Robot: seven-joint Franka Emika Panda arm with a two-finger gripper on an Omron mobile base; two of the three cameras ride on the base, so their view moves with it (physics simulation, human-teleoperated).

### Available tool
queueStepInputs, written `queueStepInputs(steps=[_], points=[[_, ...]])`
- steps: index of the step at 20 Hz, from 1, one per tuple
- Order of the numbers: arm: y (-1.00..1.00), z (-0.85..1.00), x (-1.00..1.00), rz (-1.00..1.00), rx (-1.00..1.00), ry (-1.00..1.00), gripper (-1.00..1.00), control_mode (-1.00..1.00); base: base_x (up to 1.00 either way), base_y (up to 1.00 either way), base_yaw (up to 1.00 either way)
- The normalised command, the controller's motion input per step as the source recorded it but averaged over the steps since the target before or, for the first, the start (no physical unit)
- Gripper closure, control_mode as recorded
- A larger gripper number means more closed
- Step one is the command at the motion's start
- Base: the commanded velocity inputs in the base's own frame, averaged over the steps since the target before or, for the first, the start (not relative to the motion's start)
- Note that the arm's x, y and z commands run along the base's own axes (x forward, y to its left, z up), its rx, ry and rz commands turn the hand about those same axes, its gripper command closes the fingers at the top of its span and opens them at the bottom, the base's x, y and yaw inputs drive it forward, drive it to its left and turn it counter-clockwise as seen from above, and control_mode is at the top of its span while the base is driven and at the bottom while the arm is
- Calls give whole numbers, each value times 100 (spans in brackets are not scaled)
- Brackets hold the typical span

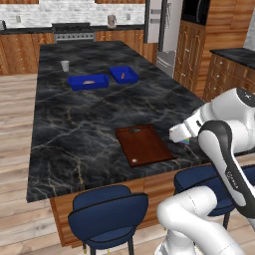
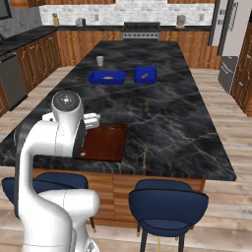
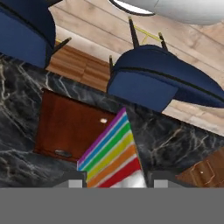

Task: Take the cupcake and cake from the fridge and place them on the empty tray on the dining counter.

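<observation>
Tray (image 1: 144,145), blue trays (image 1: 88,81) on dining counter (image 1: 94,114)

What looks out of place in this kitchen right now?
Nothing is spilled or broken. The fridge at the back seems to stand open, and the cake, a rainbow-striped wedge, hangs between the fingers near the tray.

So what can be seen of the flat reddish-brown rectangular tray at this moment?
The flat reddish-brown rectangular tray looks like polished wood with a low rim. It lies flat on the black white-veined marble dining counter, near the edge by the blue stools. A small dark item sits at its far end and a tiny pale speck near its front edge; the rest is bare. The gripper, shut on a rainbow-layered cake slice, hovers beside it.
</observation>
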Motion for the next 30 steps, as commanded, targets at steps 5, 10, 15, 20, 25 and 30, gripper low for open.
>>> queueStepInputs(steps=[5, 10, 15, 20, 25, 30], points=[[0, -32, 75, 0, 10, 25, 100, -100, 0, 0, 0], [0, -23, 86, 0, 3, 14, 100, -100, 0, 0, 0], [0, -48, 72, 0, 0, -2, 100, -100, 0, 0, 0], [1, -57, 56, 0, 0, -9, 100, -100, 0, 0, 0], [16, -51, 45, 0, 0, -7, 100, -100, 0, 0, 0], [8, -35, 54, 0, 0, 0, 100, -100, 0, 0, 0]])
